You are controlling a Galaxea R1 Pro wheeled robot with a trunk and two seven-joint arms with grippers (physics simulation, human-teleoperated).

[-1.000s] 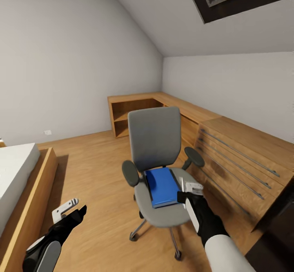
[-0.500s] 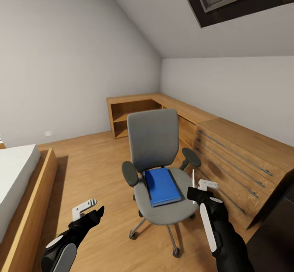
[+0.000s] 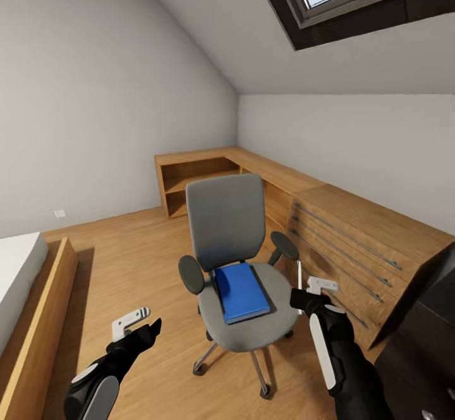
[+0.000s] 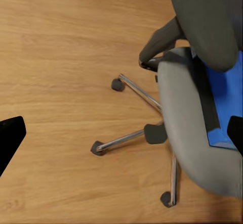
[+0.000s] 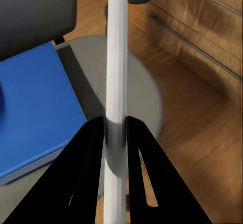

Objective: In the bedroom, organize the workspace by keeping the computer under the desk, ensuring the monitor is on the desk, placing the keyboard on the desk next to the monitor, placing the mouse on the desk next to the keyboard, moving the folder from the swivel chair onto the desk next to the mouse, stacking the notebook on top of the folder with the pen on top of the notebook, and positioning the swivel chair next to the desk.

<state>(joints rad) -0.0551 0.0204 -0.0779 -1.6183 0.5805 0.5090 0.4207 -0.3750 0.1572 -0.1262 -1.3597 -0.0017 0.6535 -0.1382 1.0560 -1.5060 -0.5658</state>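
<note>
We've got the pen (image 5: 116,82) clamped upright in the right gripper (image 3: 303,299), left gripper (image 3: 140,325) spread empty; folder (image 3: 239,292) flat on the chair (image 3: 229,230) seat, nearer the right gripper.

Blue folder (image 3: 240,292) flat on swivel chair (image 3: 231,243), on wooden floor (image 3: 126,262).

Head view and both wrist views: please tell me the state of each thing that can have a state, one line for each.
pen: held upright, clamped between the right gripper's fingers.
right gripper: shut on the pen, beside the chair.
left gripper: open, holding nothing, above the floor.
folder: closed, lying flat on the seat.
swivel chair: upright on the wooden floor, seat facing the robot.
</note>
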